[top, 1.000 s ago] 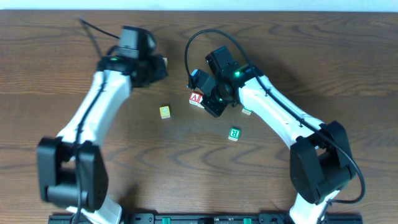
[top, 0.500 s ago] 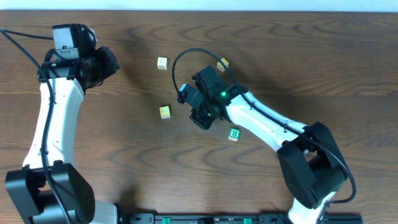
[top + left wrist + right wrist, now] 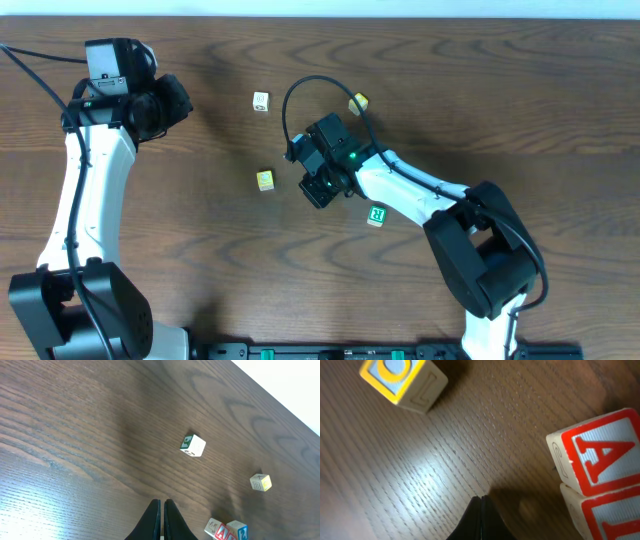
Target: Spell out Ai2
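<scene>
Both right fingers [image 3: 480, 517] are pressed together, empty, low over the desk [image 3: 445, 470] just beside the "A" cube [image 3: 600, 452], probably closed to nudge cubes into line. Touching the "A" cube is a second red-framed cube [image 3: 607, 512], its letter cut off; a blue-marked cube [image 3: 241, 531], perhaps the 2, sits against them. Farther off lies a yellow-ringed cube [image 3: 402, 382]. Well apart from the "A" cube, the left fingers [image 3: 162, 517] hang pressed together, empty, seemingly parked clear.

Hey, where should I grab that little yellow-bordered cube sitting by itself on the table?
Pinch two opposite side faces of the small yellow-bordered white cube, coming straight down from above. It sits flat on the brown wooden table with nothing touching it, so every side is free.
</scene>
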